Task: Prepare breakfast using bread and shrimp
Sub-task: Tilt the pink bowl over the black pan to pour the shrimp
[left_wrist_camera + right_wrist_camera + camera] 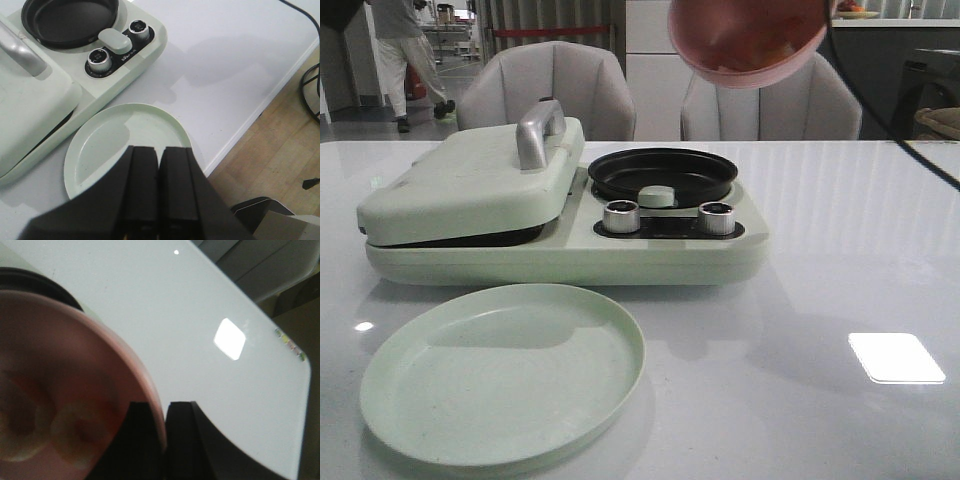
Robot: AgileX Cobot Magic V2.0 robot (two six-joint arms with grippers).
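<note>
A pink bowl (750,40) hangs tilted high over the back of the table, above and right of the black round pan (662,172). My right gripper (164,407) is shut on the bowl's rim (150,390), one finger inside and one outside. Two blurred, pale curved pieces in the bowl look like the shrimp (75,432). The bread is out of view. My left gripper (159,150) is shut and holds nothing; it hovers over the near edge of the pale green plate (115,135).
The mint-green breakfast maker (570,250) stands mid-table, its lid (470,185) with a silver handle (540,130) closed on the left. Two metal knobs (621,215) sit in front of the pan. The green plate (505,375) lies before it. Chairs stand behind.
</note>
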